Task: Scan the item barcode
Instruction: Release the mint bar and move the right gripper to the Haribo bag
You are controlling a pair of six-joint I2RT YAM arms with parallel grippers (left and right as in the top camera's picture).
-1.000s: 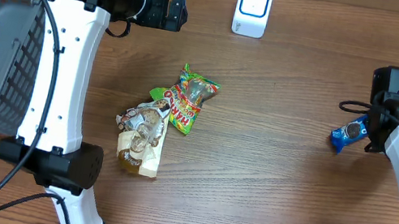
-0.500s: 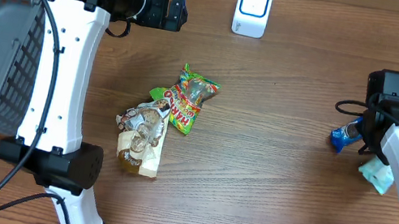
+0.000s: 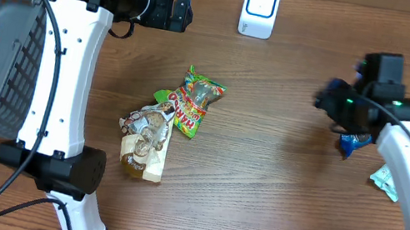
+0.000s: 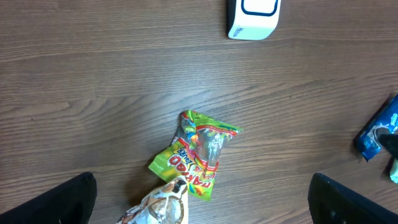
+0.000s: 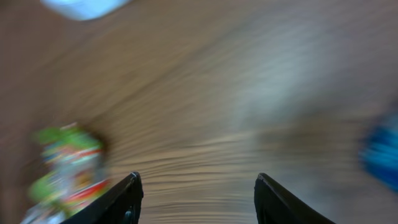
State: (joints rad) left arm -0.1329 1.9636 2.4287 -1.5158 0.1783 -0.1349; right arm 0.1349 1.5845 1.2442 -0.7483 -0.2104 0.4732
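Right end effector (image 5: 197, 180) stood part-open, empty, over the bench (image 3: 259, 192) | left end effector (image 4: 202, 186) wide, empty | green crinkly plastic sweet packet (image 3: 195, 101) lay mid-bench, touching a brown pouch (image 3: 145, 143) | likely light, soft, slippery; pinch a sealed end.

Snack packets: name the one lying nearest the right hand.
The blue packet, just beside the right hand; the green mango packet and brown packet lie far off at mid-table.

My left arm stands upright, forearm reaching forward, with the left claw (image 3: 179, 11) spread wide. My right arm bends inward, and the right claw (image 5: 196, 193) is parted and blurred.
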